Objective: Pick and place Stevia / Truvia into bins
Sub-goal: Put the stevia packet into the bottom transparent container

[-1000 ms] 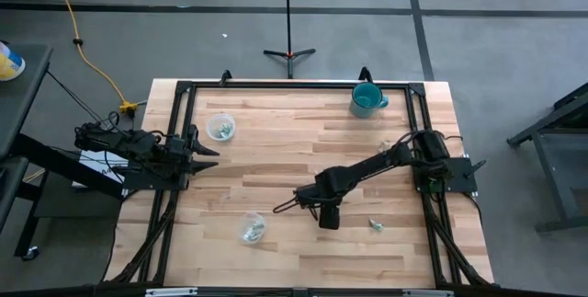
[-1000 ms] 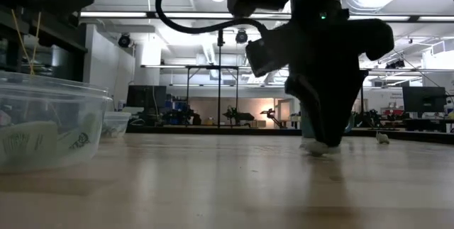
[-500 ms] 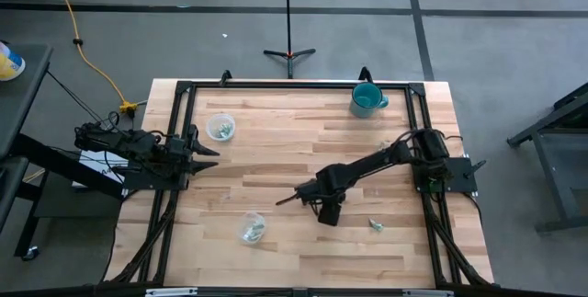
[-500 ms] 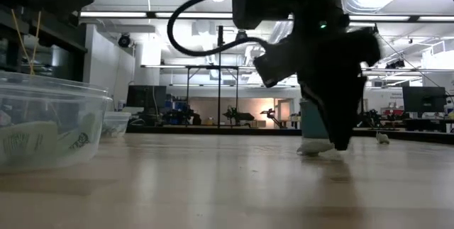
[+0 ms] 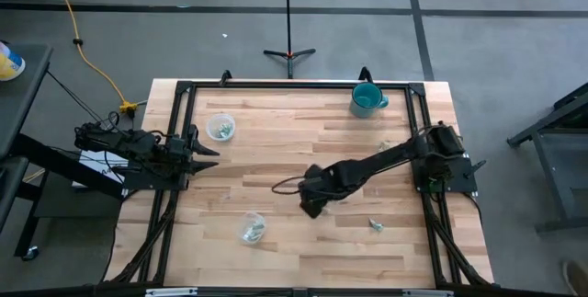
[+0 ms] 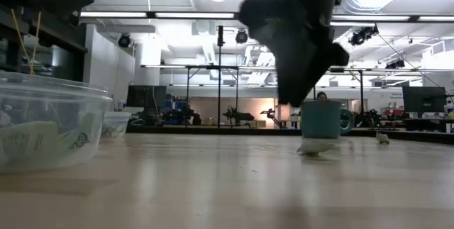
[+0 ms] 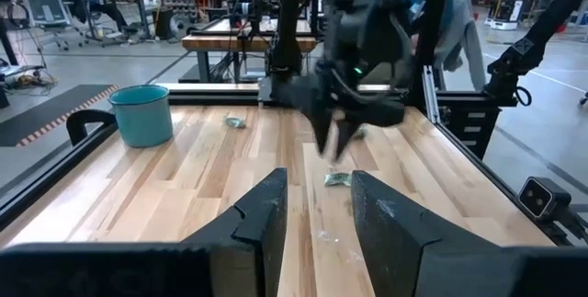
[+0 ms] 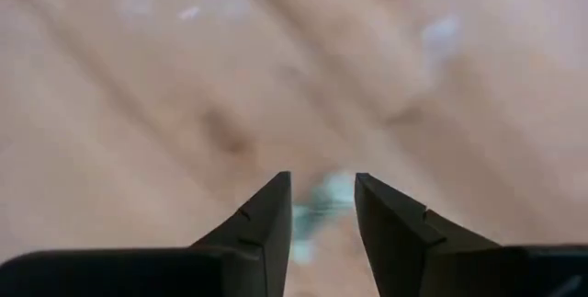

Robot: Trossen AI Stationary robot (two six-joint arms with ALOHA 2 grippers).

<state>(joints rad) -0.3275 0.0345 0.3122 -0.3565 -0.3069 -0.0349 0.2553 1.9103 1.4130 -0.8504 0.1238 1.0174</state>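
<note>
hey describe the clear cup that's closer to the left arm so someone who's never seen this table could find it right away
Start at the wooden table and go to its far edge, where the teal mug stands. Follow that edge across toward the left gripper: the clear cup stands just beyond it. Unlike the mug, it is see-through with no handle, and it is farther away than the other clear cup.

Even overhead light, ceiling strips glaring at table height, right wrist view motion-blurred, soft shadows
</note>
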